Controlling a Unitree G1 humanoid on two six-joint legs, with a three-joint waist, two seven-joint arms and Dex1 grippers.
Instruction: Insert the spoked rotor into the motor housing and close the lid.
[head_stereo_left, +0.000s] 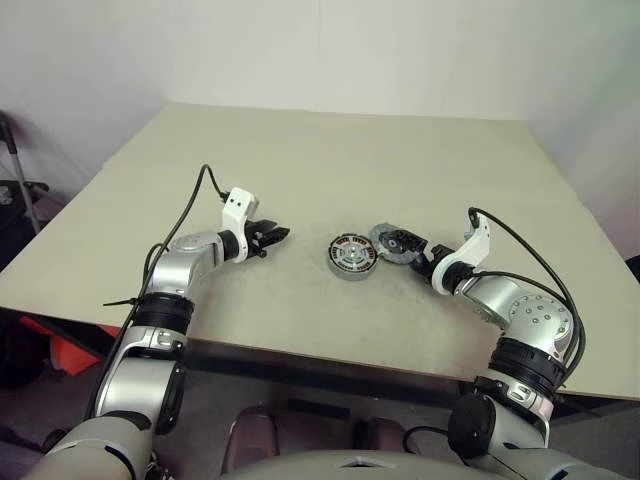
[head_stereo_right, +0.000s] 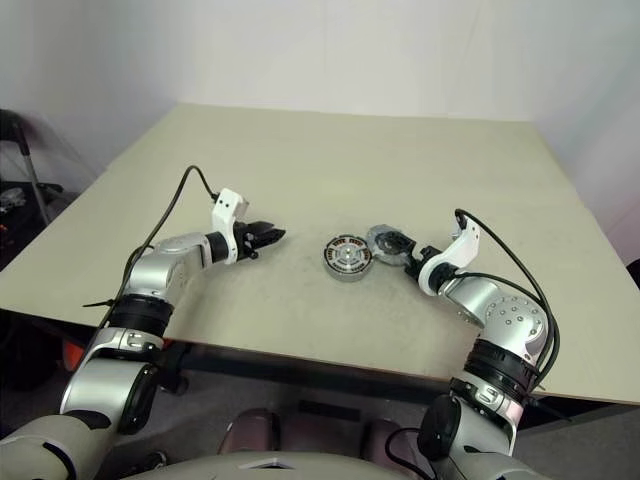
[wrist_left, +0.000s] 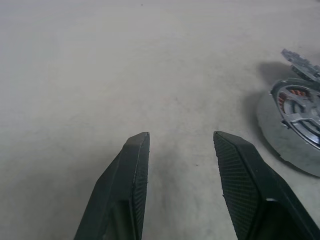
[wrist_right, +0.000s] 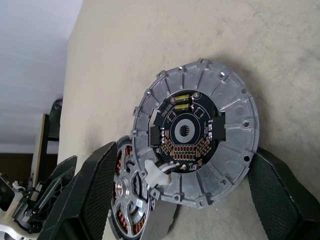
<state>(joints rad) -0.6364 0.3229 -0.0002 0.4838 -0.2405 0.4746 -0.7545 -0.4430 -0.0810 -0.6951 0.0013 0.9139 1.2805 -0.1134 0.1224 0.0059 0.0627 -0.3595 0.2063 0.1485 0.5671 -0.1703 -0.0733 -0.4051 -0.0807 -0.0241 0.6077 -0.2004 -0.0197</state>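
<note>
Right gripper (wrist_right: 175, 200) holds lid (wrist_right: 197, 132), seemingly overlapping motor housing's (head_stereo_left: 352, 256) edge.

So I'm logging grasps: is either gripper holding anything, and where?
The right gripper holds the lid by opposite edges of its notched rim. The left gripper is open and empty.

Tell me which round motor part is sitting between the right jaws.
The lid, the grey notched-rim disc with a dark circuit board face. The motor housing beside it shows copper windings and sits apart from both grippers.
</note>
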